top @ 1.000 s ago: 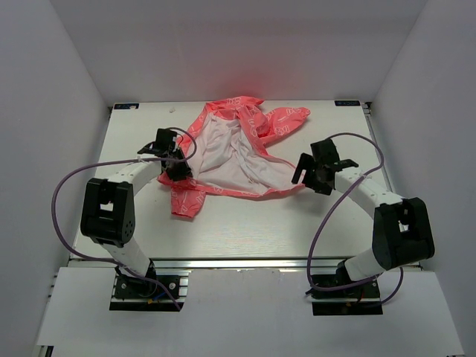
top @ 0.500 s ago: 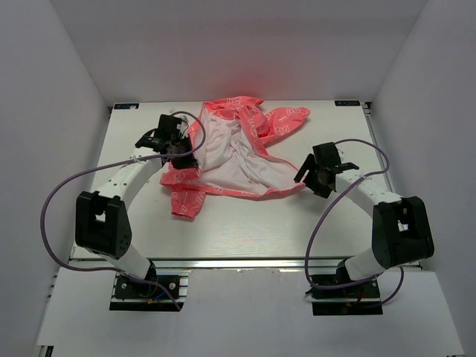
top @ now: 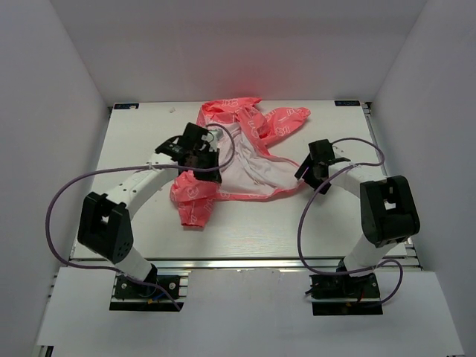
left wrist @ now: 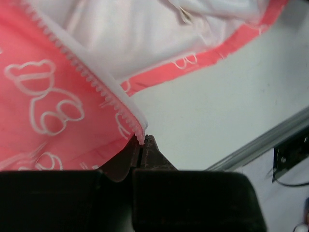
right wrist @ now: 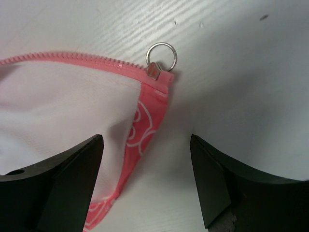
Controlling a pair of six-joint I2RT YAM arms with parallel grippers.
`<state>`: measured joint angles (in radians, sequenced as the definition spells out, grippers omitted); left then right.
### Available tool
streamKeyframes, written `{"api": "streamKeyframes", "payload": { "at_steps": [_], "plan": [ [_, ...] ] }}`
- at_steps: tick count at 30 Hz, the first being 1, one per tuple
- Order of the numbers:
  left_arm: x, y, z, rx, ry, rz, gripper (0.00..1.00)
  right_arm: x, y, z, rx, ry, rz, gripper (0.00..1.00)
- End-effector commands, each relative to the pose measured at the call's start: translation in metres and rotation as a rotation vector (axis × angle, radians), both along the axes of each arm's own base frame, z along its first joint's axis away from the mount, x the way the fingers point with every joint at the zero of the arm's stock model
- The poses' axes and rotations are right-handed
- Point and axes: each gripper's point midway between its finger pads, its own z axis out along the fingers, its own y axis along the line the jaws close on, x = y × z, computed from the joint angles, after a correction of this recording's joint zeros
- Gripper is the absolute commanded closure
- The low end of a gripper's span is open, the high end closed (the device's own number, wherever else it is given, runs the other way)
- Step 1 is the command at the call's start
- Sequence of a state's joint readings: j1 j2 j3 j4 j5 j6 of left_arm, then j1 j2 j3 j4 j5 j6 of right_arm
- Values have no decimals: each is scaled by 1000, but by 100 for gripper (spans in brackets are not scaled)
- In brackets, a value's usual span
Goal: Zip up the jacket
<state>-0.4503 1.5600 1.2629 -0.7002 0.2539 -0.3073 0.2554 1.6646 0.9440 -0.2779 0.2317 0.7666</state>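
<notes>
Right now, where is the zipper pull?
In the right wrist view, the zipper pull lies on the table at the jacket's corner, just ahead of the open right tool, untouched.

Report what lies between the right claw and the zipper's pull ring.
Right wrist view: between the open right claw and the pull ring lie only the pink corner hem of the jacket and bare table.
</notes>
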Motion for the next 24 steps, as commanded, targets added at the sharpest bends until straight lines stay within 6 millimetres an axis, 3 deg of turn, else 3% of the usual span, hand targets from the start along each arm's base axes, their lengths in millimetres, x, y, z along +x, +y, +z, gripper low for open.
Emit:
{"api": "streamKeyframes", "payload": {
  "at_steps": [1,4,9,11,12,13,14,15,16,17,20,21,23,24],
  "plan": [
    [-16,-37,5,-31,-9,-162,98,15,-11,-5,-47,-19,-56,23],
    [-26,-55,-4,-61,24,-244,98,21,-15,-14,-64,-5,-67,28],
    [-44,-45,-49,0,120,-296,97,43,-15,-17,-73,-22,-22,49],
    [-56,-42,-65,0,177,-313,92,50,-12,-13,-76,-45,14,64],
    [-61,-43,-73,-8,206,-322,85,52,-13,-10,-97,-55,45,68],
    [-65,-42,-80,-10,222,-323,69,59,-12,2,-105,-98,72,78],
    [-66,-42,-82,-13,232,-321,35,64,-11,10,-117,-127,107,82],
    [-68,-43,-83,-17,250,-315,20,68,-10,25,-152,-172,196,87],
    [-66,-45,-79,-26,244,-315,4,74,-3,38,-147,-214,266,100],
    [-65,-46,-76,-33,239,-313,2,76,1,48,-165,-242,325,100],
    [-52,-50,-50,-51,167,-277,2,75,19,84,-286,-328,530,100],
    [-51,-51,-37,-64,154,-256,2,70,37,100,-337,-374,619,100],
    [-46,-55,-13,-95,114,-241,2,67,48,116,-428,-400,655,100],
    [-47,-54,-4,-103,115,-218,2,58,70,125,-445,-428,712,100]
  ]
}}
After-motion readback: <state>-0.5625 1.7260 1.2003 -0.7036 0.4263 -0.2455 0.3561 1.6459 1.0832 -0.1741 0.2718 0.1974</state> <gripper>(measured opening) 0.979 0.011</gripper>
